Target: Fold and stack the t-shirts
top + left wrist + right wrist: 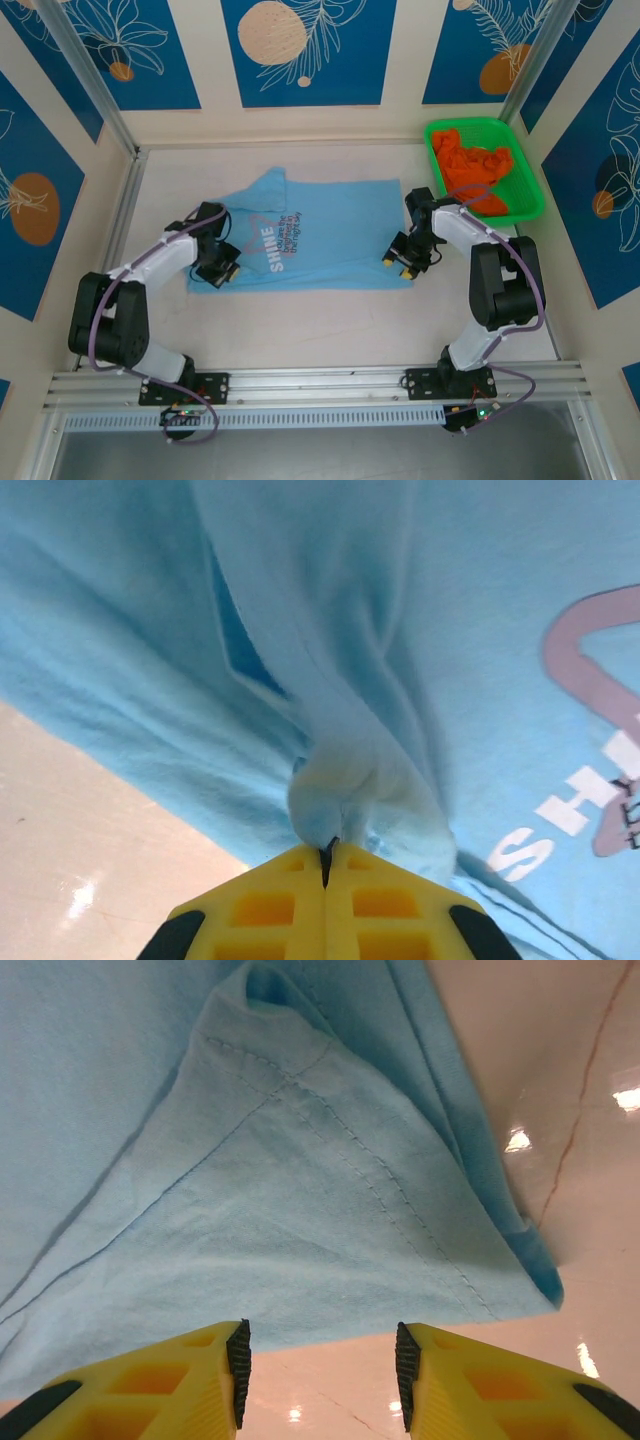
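The light blue t-shirt (pixel 320 235) with white "SHINE" lettering lies spread on the table. My left gripper (pixel 222 262) sits at its left edge. In the left wrist view that gripper (pixel 327 845) is shut on a bunched fold of the blue cloth (pixel 340 780). My right gripper (pixel 398 262) is at the shirt's near right corner. Seen from the right wrist, it (pixel 320 1360) stands open just short of the hemmed corner (pixel 330 1210), with bare table between the fingers. The orange t-shirt (pixel 475 170) lies crumpled in the basket.
A green mesh basket (pixel 535 190) stands at the back right, close behind the right arm. A metal rail (pixel 320 385) runs along the near edge. Bare tabletop (pixel 300 330) lies in front of the shirt, and walls close in the sides.
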Robot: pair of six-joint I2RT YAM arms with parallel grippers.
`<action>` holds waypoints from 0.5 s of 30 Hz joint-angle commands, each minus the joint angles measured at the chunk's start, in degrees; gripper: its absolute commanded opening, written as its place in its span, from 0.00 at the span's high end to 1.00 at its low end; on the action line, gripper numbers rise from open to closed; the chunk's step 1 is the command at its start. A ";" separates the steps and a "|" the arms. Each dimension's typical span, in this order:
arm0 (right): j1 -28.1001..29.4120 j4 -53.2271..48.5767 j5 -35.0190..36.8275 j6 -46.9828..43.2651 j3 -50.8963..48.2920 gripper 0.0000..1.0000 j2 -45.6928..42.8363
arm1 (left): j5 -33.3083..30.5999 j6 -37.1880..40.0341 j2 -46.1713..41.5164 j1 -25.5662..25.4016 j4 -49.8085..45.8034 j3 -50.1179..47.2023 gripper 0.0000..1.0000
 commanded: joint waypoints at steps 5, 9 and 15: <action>-0.38 -0.46 -1.40 -0.77 -0.40 0.54 -1.37 | -3.57 10.92 8.12 -2.03 -8.69 11.18 1.00; -0.45 -0.77 -1.41 -0.86 -0.24 0.54 -1.44 | -5.05 16.35 14.31 -4.08 -12.36 18.82 1.00; -0.95 -1.40 -1.45 -0.86 -0.21 0.54 -1.65 | -9.49 24.11 24.04 -8.70 -19.26 31.54 1.00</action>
